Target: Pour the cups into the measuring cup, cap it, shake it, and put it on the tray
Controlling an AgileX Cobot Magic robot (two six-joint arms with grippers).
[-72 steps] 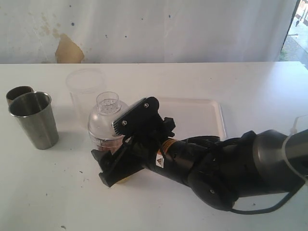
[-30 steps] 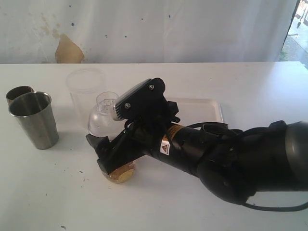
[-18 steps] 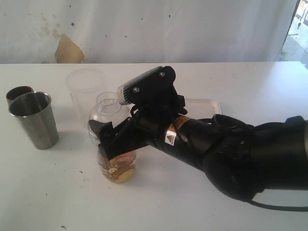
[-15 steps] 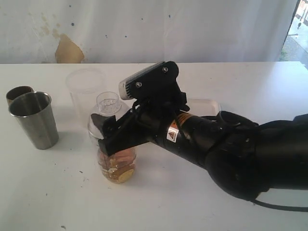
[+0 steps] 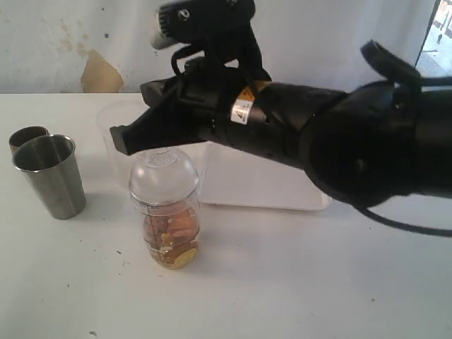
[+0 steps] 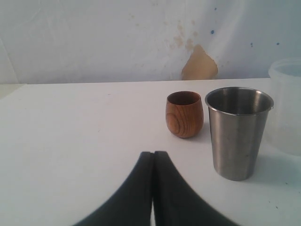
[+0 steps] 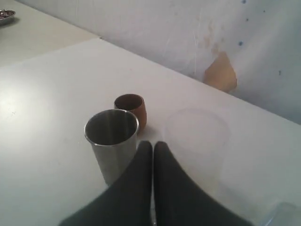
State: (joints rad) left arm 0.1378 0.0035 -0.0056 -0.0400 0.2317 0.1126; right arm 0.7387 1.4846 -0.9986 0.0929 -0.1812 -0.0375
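The measuring cup (image 5: 164,215) is a clear cylinder with a domed clear cap; it stands upright on the table and holds orange and yellow contents. Nothing grips it. My right gripper (image 5: 121,139) hangs above and just behind the cap, shut and empty; in the right wrist view it (image 7: 153,143) shows both fingers pressed together. A steel cup (image 5: 49,175) stands at the left with a small brown wooden cup (image 5: 27,137) behind it. The white tray (image 5: 311,198) lies behind my right arm, partly hidden. My left gripper (image 6: 154,153) is shut and empty, short of the steel cup (image 6: 237,136).
A frosted plastic cup (image 5: 116,120) stands behind the measuring cup, partly hidden by my right gripper. The wrist views show the wooden cup (image 6: 184,115), the steel cup (image 7: 110,141) and the frosted cup (image 7: 197,139). A stained white wall backs the table.
My right gripper has let go of the measuring cup, risen almost straight up, and shut. The capped cup now stands alone on the table. The steel and wooden cups have not moved.
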